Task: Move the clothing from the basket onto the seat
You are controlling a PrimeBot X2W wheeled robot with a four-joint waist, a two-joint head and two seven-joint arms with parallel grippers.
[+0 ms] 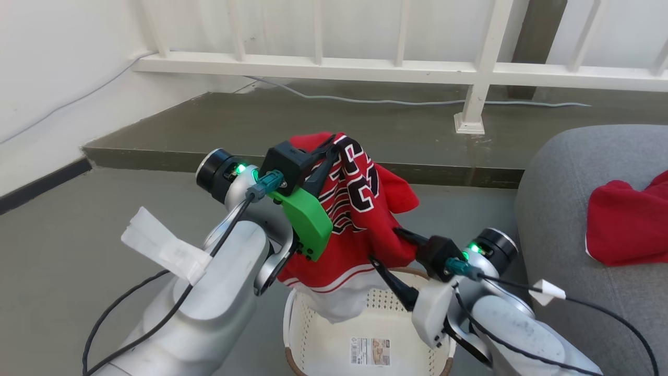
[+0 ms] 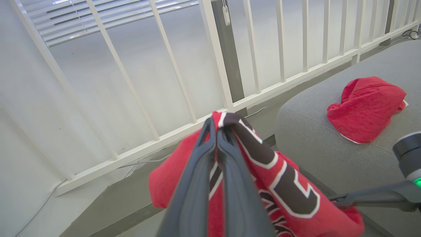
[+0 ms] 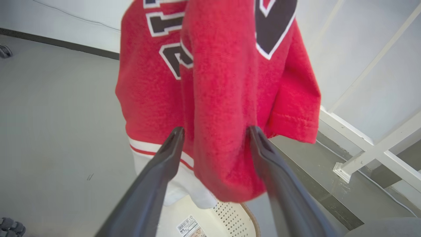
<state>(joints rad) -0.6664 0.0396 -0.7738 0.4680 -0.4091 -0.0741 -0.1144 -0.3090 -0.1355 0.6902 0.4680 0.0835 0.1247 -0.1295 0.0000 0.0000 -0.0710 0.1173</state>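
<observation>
Progress: roughly half complete. Garment count: two. The plain red garment point(image 1: 629, 224) lies on the seat point(image 1: 558, 209) at the right edge of the frame. The jersey point(image 1: 360, 209) hangs at frame centre above the basket point(image 1: 318, 344), its white hem dipping into the basket mouth. Basket count: one, otherwise emptied; seat count: one. The left gripper point(image 1: 330, 149) is fully closed, pinching the jersey's upper fold. The right gripper point(image 1: 387, 245) stands wide apart, straddling a hanging fold without clamping. Remaining: carry the jersey right onto the seat and release.

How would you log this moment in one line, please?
left tool: shut on jersey; right tool: open astride jersey; plain garment: on seat
</observation>
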